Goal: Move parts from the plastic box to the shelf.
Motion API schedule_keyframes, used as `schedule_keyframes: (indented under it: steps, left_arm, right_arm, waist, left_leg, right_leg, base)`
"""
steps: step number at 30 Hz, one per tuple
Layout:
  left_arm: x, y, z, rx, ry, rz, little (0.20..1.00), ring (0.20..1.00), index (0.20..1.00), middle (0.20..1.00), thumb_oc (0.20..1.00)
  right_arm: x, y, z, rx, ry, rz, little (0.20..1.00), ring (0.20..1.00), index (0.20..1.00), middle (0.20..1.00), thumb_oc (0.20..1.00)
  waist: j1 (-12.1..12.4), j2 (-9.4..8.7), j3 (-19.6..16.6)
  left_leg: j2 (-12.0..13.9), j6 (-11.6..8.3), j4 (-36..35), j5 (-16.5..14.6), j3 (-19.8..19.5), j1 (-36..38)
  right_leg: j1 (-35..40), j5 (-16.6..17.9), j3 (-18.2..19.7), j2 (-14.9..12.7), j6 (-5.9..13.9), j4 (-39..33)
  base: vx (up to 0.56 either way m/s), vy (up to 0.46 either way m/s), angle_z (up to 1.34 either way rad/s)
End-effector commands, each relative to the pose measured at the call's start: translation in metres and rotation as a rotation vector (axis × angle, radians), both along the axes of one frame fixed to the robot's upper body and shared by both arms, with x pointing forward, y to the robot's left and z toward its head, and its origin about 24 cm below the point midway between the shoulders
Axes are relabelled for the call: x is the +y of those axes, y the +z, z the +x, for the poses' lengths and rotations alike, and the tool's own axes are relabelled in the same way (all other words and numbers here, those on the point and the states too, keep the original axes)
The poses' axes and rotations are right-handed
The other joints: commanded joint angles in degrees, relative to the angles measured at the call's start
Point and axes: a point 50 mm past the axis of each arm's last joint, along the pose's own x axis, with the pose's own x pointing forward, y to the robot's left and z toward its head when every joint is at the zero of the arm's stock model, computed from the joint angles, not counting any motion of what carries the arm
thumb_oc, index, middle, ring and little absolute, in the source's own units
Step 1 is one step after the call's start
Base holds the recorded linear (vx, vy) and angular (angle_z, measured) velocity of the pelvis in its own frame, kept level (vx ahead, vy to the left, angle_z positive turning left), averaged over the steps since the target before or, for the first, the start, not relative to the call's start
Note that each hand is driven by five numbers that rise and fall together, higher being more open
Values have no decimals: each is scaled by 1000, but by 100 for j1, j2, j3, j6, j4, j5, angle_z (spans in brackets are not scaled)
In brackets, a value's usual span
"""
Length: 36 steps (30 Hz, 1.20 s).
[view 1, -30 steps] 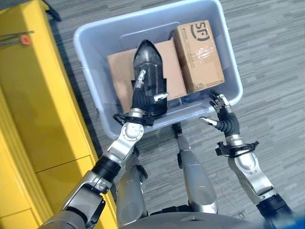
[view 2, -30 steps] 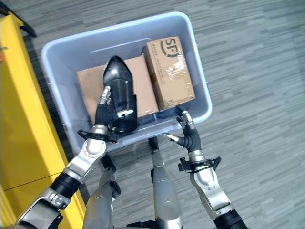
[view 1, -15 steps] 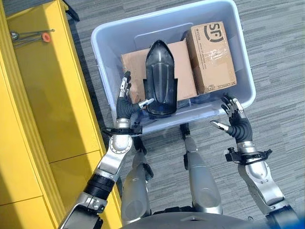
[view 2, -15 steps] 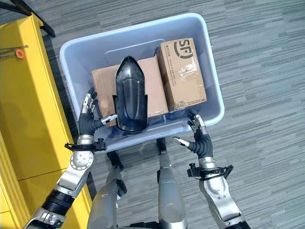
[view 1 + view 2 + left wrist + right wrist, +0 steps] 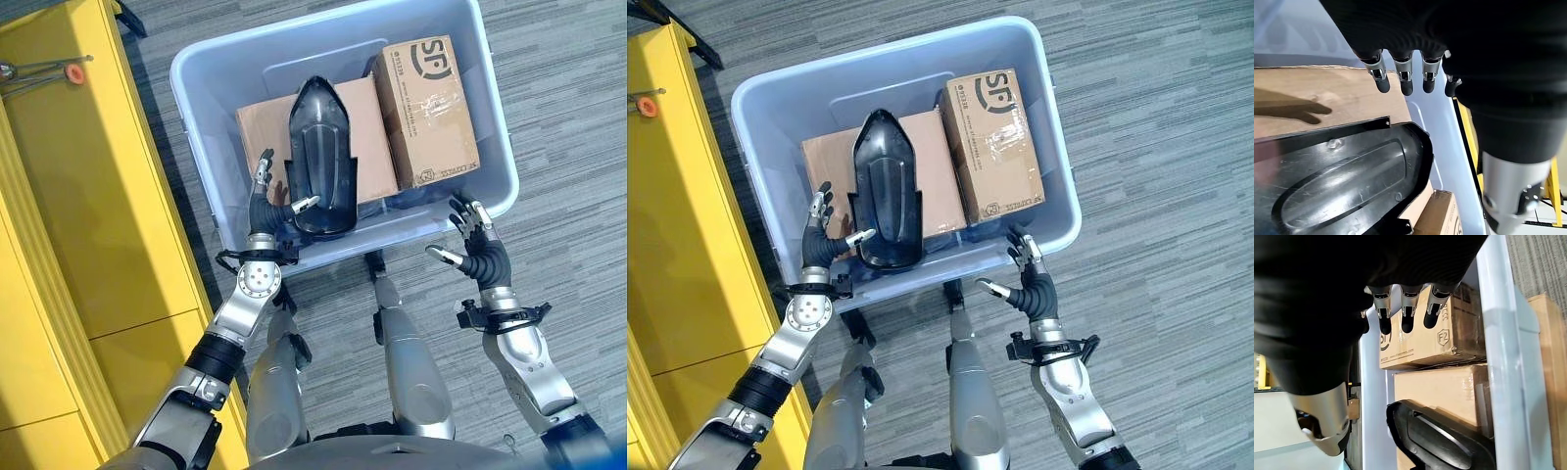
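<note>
Left eye view gives you one plastic box (image 5: 201,127) holding two cartons (image 5: 428,108), one black part (image 5: 320,157); both robot hands, left robot hand (image 5: 265,208) and right robot hand (image 5: 477,250), spread apart, empty.

This looks like a warehouse or factory parts-handling area rather than a home or office. The floor (image 5: 578,147) is grey striped carpet tile, the hard-wearing commercial kind. On it stands a pale blue plastic box (image 5: 196,117) of the stackable storage sort, and inside the box lie plain brown cardboard cartons (image 5: 428,108), one taped and printed like a shipping parcel, with a black moulded part (image 5: 321,157) resting on the flatter carton. Just beside the box, on the robot's left, runs a bright yellow shelf (image 5: 88,225) of painted metal, industrial in look, with a small orange-tipped tool (image 5: 49,73) lying on its top.
</note>
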Motion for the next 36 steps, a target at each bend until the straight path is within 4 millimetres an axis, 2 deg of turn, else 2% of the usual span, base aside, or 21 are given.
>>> schedule_keyframes:
  steps: [1, 11, 17, 28, 36]
  left_arm:
    - [21, 13, 4, -70, 103, -5, 1000, 1000, 1000, 1000, 1000]
    - [32, 11, 7, -58, 180, -12, 1000, 1000, 1000, 1000, 1000]
    - [35, 13, 16, -47, 224, -30, 1000, 1000, 1000, 1000, 1000]
    - [22, 14, 25, -28, 184, 38, 1000, 1000, 1000, 1000, 1000]
    - [16, 4, 33, 31, 189, 97, 1000, 1000, 1000, 1000, 1000]
  right_arm:
    - [3, 15, 1, -92, 1, 27, 1000, 1000, 1000, 1000, 1000]
    - [4, 15, 2, -87, 10, 33, 1000, 1000, 1000, 1000, 1000]
    - [6, 17, 4, -94, 14, 42, 1000, 1000, 1000, 1000, 1000]
    - [9, 18, 5, -96, 34, 77, 1000, 1000, 1000, 1000, 1000]
    - [11, 16, 5, -93, 42, 75, 1000, 1000, 1000, 1000, 1000]
  waist:
    - [-6, -311, -92]
    - [-20, -337, -50]
    - [-65, -395, -15]
    - [-146, -429, 8]
    - [-202, -454, 10]
  left_leg:
    - [253, -347, 52, -113, -180, 243]
    - [245, -353, 52, -110, -183, 189]
    - [264, -355, 52, -115, -169, 146]
    - [271, -349, 52, -126, -145, 96]
    - [279, -338, 52, -130, -135, 40]
  right_leg:
    - [313, -173, 48, -287, 473, 199]
    - [256, -170, 30, -267, 465, 219]
    - [180, -158, 52, -243, 463, 242]
    - [61, -155, 97, -207, 463, 274]
    - [-32, -164, 141, -167, 447, 302]
  base:
    - [0, 0, 0]
    - [0, 0, 0]
    - [0, 0, 0]
    - [3, 0, -2]
    - [3, 0, -2]
